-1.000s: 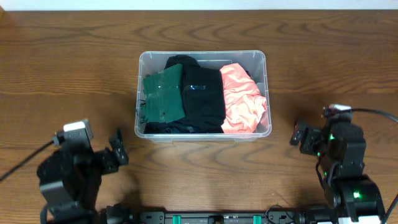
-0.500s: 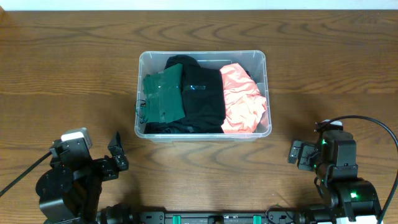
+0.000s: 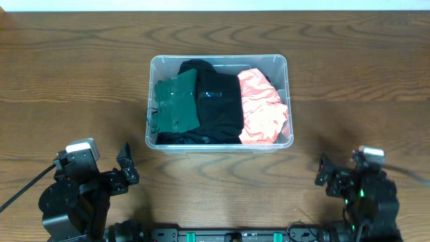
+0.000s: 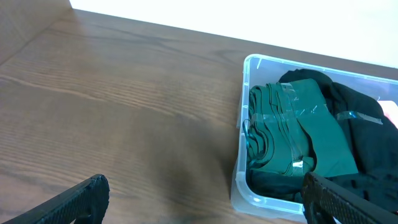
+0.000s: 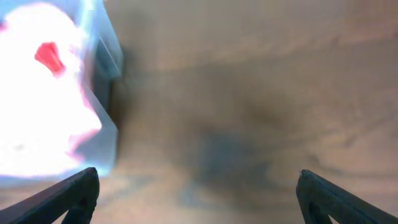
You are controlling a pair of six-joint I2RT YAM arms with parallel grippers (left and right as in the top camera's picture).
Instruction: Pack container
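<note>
Container is waiting ahead of both arms. Nearest, the left gripper and right gripper are hanging over the table's near edge, fingers spread, holding nothing (right wrist view blurred). Farther out, mid-table, the container is lying long axis left-to-right, seemingly slightly nearer the left gripper, holding green clothes, black clothes and pink clothes.

1 bin, 3 clothes pcs
</note>
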